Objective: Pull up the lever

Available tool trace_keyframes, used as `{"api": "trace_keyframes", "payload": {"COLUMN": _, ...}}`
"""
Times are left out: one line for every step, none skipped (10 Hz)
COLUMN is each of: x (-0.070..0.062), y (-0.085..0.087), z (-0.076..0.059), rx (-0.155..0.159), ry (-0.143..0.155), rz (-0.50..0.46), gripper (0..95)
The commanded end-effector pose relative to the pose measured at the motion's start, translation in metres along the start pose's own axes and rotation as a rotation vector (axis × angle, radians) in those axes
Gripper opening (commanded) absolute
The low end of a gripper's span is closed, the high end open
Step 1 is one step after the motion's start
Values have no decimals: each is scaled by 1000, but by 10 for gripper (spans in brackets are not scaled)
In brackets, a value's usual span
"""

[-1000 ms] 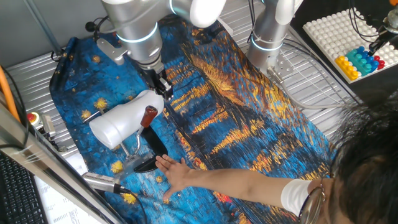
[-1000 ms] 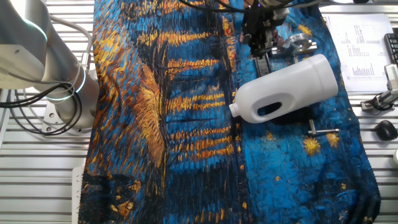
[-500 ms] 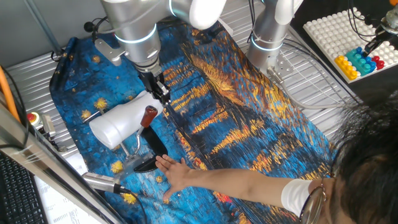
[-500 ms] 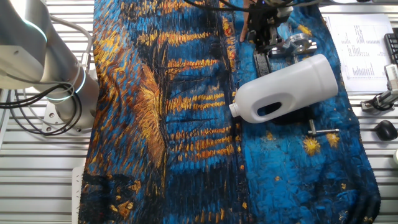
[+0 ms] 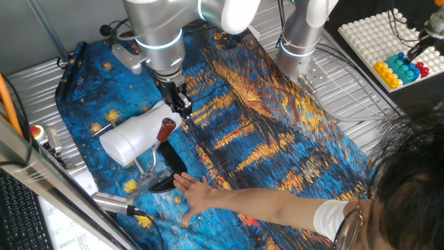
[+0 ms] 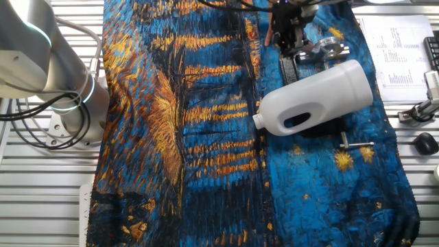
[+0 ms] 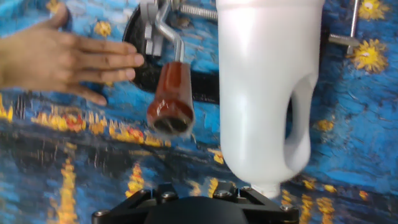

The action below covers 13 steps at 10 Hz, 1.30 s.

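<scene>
The gripper (image 5: 182, 105) is seen hanging above the blue and yellow cloth (image 5: 277, 132), close to the neck end of the white bottle (image 5: 135, 135). Its fingers are seen as a dark narrow shape in the fixed views, and in the hand view they are shown as two black tips at the bottom edge, with a gap between them. They are partly open. Nothing is held between them as far as can be seen.

The lever (image 7: 168, 93) is located ahead of the fingers and a little to their left in the hand view. Its dark-red knob (image 5: 166, 129) is pointed toward the camera, and the thin silver arm behind it is bent up to a metal bracket (image 7: 149, 25). The knob is not touched by the gripper; a gap of cloth is seen between them. The white bottle is lying on its side just beside the lever, to the right of it, with its handle turned to the far right.

A person's hand (image 7: 62, 59) is laid flat on the cloth, to the left of the lever, with the fingertips near the black base (image 5: 170, 163) of the lever.
</scene>
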State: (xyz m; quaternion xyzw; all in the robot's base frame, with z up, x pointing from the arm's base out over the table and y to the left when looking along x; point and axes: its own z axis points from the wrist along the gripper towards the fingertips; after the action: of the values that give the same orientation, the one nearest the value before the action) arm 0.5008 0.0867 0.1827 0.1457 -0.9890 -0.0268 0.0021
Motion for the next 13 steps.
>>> {"api": "trace_keyframes", "payload": {"x": -3, "y": -2, "z": 6, "rx": 1, "ry": 2, "rz": -1, "gripper": 190}}
{"api": "trace_keyframes", "payload": {"x": -3, "y": -3, "z": 9, "rx": 3, "ry": -1, "rz": 0, "gripper": 190}}
{"api": "trace_keyframes", "payload": {"x": -3, "y": -4, "z": 12, "rx": 3, "ry": -6, "rz": 0, "gripper": 190}}
{"api": "trace_keyframes", "payload": {"x": -4, "y": -5, "z": 13, "rx": 4, "ry": -11, "rz": 1, "gripper": 190}}
{"api": "trace_keyframes", "payload": {"x": -4, "y": -5, "z": 13, "rx": 4, "ry": -13, "rz": 2, "gripper": 190}}
{"api": "trace_keyframes", "payload": {"x": -4, "y": -5, "z": 14, "rx": 4, "ry": -25, "rz": 3, "gripper": 190}}
{"api": "trace_keyframes", "payload": {"x": -6, "y": -5, "z": 13, "rx": 0, "ry": -35, "rz": 1, "gripper": 190}}
{"api": "trace_keyframes", "payload": {"x": -7, "y": -4, "z": 13, "rx": -1, "ry": -38, "rz": 1, "gripper": 190}}
{"api": "trace_keyframes", "payload": {"x": -9, "y": -4, "z": 12, "rx": -1, "ry": -40, "rz": 1, "gripper": 190}}
{"api": "trace_keyframes", "payload": {"x": -10, "y": -3, "z": 12, "rx": -4, "ry": -45, "rz": 1, "gripper": 190}}
{"api": "trace_keyframes", "payload": {"x": -11, "y": -3, "z": 12, "rx": -9, "ry": -55, "rz": 0, "gripper": 190}}
{"api": "trace_keyframes", "payload": {"x": -13, "y": -2, "z": 10, "rx": -9, "ry": -60, "rz": -3, "gripper": 190}}
{"api": "trace_keyframes", "payload": {"x": -16, "y": 0, "z": 9, "rx": -10, "ry": -63, "rz": 0, "gripper": 190}}
